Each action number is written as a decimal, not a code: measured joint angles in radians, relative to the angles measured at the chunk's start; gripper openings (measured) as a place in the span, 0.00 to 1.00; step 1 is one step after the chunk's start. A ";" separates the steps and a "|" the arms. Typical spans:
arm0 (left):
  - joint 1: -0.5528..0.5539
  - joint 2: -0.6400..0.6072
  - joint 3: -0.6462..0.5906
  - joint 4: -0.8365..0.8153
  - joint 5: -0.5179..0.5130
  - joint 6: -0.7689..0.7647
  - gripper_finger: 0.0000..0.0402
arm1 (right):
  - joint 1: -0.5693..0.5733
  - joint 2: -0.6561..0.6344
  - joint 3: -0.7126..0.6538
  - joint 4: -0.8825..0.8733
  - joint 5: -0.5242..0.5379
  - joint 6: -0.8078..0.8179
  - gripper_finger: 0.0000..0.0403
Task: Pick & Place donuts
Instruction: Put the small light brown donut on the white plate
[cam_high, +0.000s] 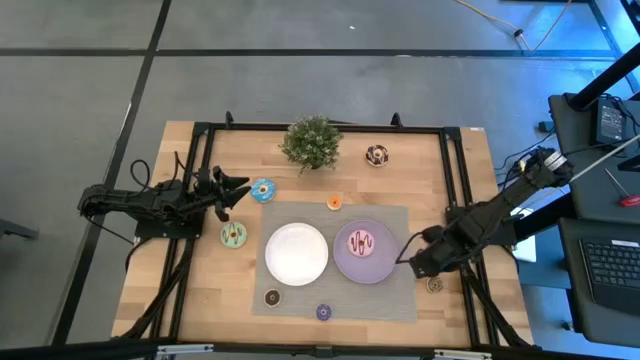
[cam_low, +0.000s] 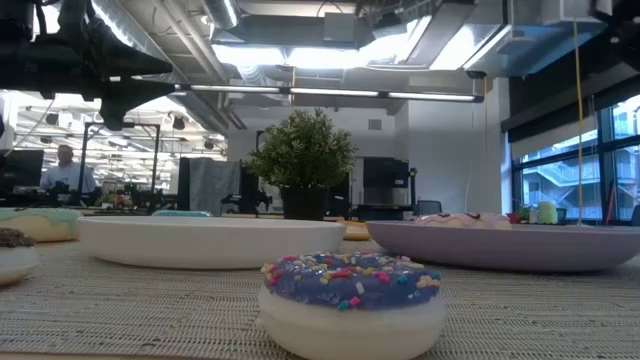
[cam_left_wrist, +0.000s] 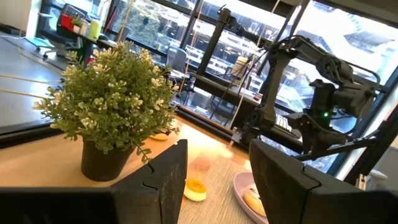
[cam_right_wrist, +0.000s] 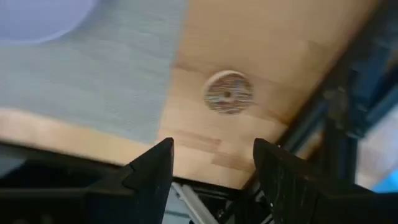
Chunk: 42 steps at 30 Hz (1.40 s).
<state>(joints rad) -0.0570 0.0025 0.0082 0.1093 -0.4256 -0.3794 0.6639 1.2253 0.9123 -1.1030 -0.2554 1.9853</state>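
Right tool (cam_right_wrist: 211, 165) open and empty above tan mini donut (cam_right_wrist: 228, 92).

In the low view the green donut (cam_low: 40, 222) and the dark brown mini (cam_low: 14, 252) are cut by the left edge. The white plate (cam_low: 210, 240) hides the plant (cam_low: 303, 160) pot's base. The tan mini (cam_right_wrist: 227, 92) is blurred.
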 joint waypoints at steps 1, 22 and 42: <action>0.000 0.000 0.000 0.000 -0.002 0.000 0.42 | 0.009 0.004 0.000 -0.007 0.009 0.031 0.55; 0.000 0.000 0.000 0.019 -0.003 0.008 0.42 | 0.128 0.138 -0.152 0.166 0.045 0.125 0.40; -0.001 0.003 0.006 0.004 0.049 0.018 0.42 | 0.186 0.213 -0.152 0.244 0.018 0.159 0.39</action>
<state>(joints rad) -0.0582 0.0057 0.0141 0.1135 -0.3769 -0.3618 0.8501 1.4384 0.7605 -0.8585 -0.2375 2.1445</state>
